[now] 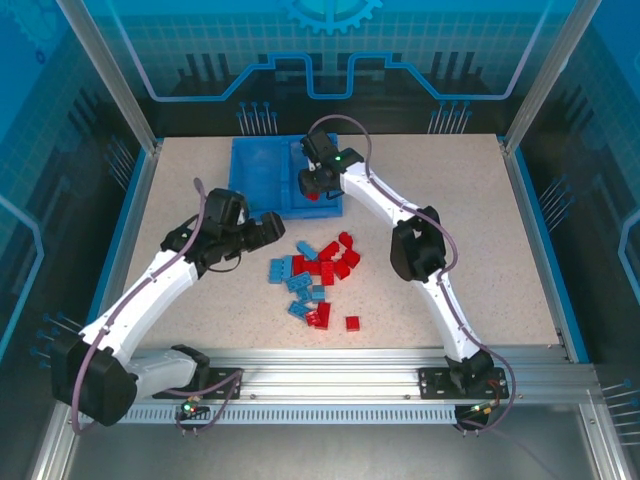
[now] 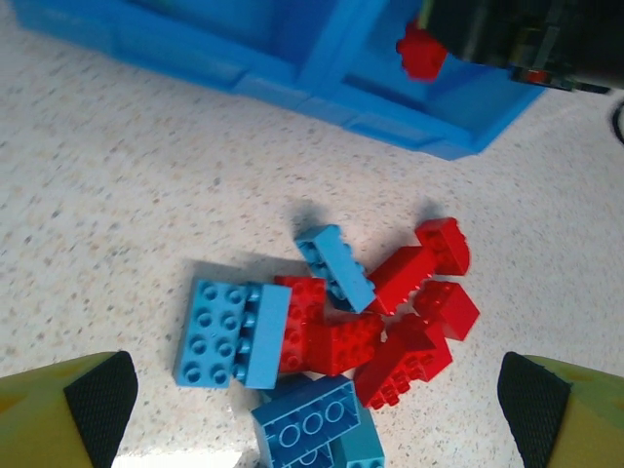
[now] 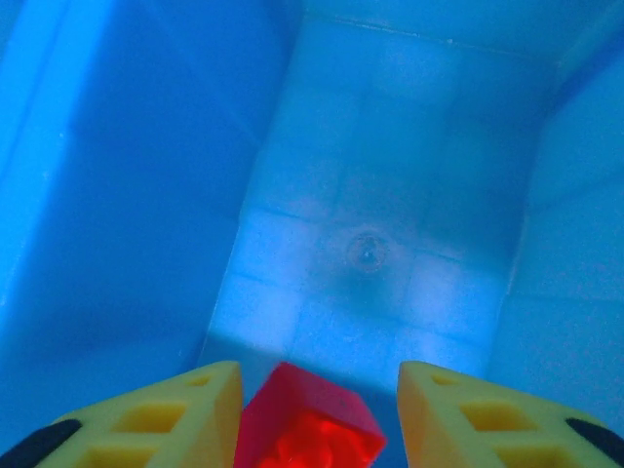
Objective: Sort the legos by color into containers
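Right gripper [image 3: 320,400] hung low inside the right compartment [image 3: 370,244] of the bin [image 1: 262,170] with a red brick [image 3: 307,424] between its fingers, I'd guess so the drop wouldn't bounce out. Fingers were partly apart, with the brick against one and a sliver of gap at the other, so I couldn't tell if it was gripped or let go. Left gripper [image 1: 268,230] hovered wide open and empty over the mixed pile [image 1: 318,275] on the table [image 1: 450,220], just on the near side of the bin, probably lining up a pick

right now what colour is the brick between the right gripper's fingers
Red brick, clearest in the right wrist view.
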